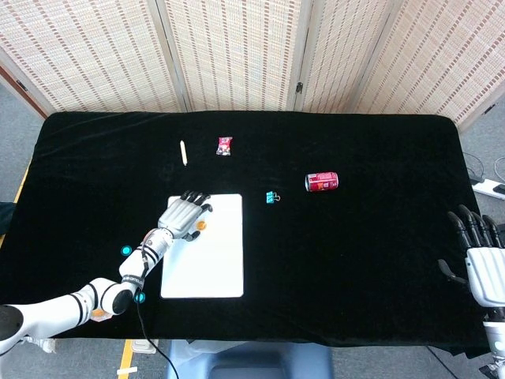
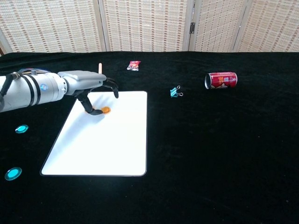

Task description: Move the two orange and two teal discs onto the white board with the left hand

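Observation:
The white board (image 1: 207, 257) (image 2: 105, 140) lies on the black table. One orange disc (image 1: 202, 225) (image 2: 106, 110) rests flat on the board's far middle part. My left hand (image 1: 183, 214) (image 2: 95, 85) hovers just above and left of it with fingers spread, the thumb tip beside the disc, holding nothing. Two teal discs (image 1: 125, 251) (image 1: 140, 298) (image 2: 21, 129) (image 2: 13, 173) lie on the cloth left of the board. A bit of orange (image 1: 99, 313) shows by my left elbow, mostly hidden. My right hand (image 1: 478, 257) stays at the table's right edge, fingers apart and empty.
A red can (image 1: 322, 181) (image 2: 221, 80) lies on its side at the right. A blue binder clip (image 1: 271, 197) (image 2: 175, 91) sits right of the board. A red candy packet (image 1: 225, 145) (image 2: 134, 66) and a pale stick (image 1: 183, 152) lie farther back.

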`<move>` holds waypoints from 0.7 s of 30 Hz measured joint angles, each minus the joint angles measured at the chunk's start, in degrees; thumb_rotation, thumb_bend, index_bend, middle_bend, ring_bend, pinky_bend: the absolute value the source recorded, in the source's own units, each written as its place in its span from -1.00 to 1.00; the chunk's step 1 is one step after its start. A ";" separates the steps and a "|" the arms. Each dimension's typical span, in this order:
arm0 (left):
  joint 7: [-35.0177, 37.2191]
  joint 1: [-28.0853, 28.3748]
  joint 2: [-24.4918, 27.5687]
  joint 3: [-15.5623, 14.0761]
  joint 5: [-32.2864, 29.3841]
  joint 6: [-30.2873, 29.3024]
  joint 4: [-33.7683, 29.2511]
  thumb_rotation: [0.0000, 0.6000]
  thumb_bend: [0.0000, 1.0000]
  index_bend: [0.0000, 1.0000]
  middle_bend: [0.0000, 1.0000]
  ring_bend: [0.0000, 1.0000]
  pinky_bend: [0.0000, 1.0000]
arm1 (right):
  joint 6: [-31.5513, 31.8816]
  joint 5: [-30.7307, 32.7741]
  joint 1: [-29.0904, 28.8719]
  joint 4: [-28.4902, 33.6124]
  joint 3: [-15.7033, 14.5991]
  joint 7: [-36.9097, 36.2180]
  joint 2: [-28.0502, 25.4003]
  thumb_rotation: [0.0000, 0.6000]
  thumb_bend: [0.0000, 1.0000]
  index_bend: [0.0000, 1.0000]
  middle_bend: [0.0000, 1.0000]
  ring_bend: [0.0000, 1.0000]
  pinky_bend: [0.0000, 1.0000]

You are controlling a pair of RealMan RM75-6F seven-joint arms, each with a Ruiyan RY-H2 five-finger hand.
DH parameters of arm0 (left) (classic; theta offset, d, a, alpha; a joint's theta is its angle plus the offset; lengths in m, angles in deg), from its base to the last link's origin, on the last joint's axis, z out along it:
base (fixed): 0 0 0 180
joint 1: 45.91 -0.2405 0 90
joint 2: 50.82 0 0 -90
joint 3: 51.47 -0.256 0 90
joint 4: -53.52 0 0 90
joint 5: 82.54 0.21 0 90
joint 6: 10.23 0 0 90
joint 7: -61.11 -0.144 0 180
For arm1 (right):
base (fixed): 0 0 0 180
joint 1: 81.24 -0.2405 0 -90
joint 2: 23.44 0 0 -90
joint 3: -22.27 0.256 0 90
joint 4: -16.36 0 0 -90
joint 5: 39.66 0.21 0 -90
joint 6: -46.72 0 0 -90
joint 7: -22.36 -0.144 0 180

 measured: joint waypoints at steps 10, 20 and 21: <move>7.32 -8.87 9.40 -2.29 5.95 -10.65 -5.72 1.00 -0.21 -0.14 -0.79 -1.00 -1.00 | 0.20 -0.84 -0.11 -0.23 -0.12 -0.46 0.28 1.00 -0.32 -1.00 -0.94 -0.93 -0.93; 11.76 -17.28 12.05 -8.32 10.88 -16.61 -5.33 1.00 -0.21 -0.16 -0.79 -1.00 -1.00 | -0.60 -2.10 -1.28 0.11 -0.10 0.02 0.89 1.00 -0.32 -1.00 -0.95 -0.94 -0.93; 11.74 -17.63 12.01 -8.72 11.20 -16.69 -5.18 1.00 -0.21 -0.16 -0.79 -1.00 -1.00 | -0.64 -2.22 -1.41 0.20 -0.07 0.12 0.87 1.00 -0.32 -1.00 -0.95 -0.94 -0.93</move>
